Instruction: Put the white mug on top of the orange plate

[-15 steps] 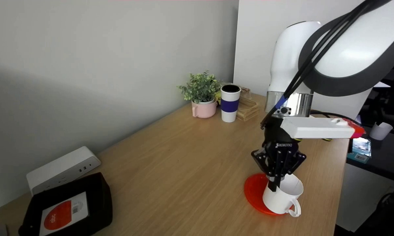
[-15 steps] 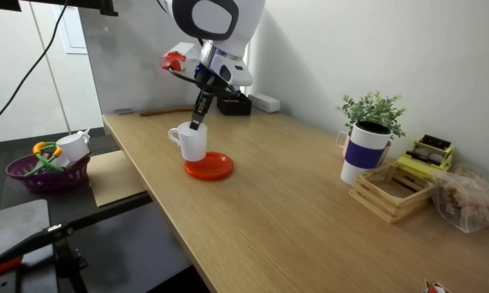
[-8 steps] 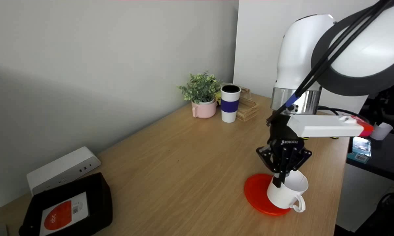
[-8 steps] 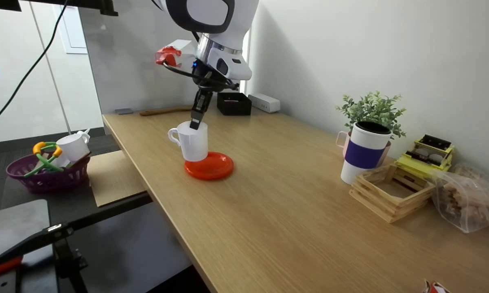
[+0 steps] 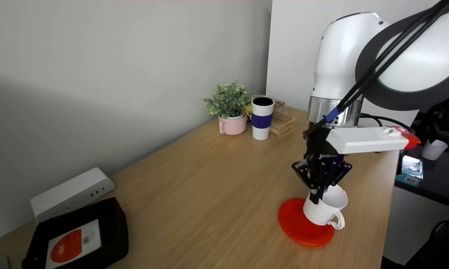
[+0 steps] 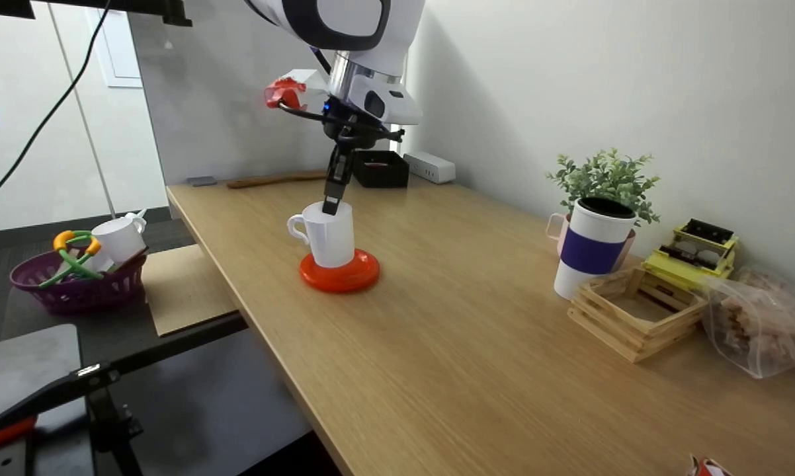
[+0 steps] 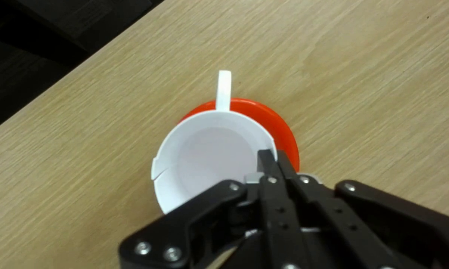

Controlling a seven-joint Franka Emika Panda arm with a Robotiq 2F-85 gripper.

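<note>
The white mug is over the orange plate, tilted slightly, its handle pointing toward the table's edge. In an exterior view the mug stands over the plate, its base within the plate's outline. I cannot tell whether the base touches the plate. My gripper is shut on the mug's rim, also in an exterior view. In the wrist view the gripper has one finger inside the mug and one outside. The mug hides much of the plate there.
A white tumbler with a dark band, a potted plant, a wooden crate and a plastic bag stand along the wall side. A black box and white power strip are at the far end. The table's edge is near the plate.
The gripper has carried the mug, first toward the table's edge and then back a little, so that its base lies more over the plate. The plate has not moved.
</note>
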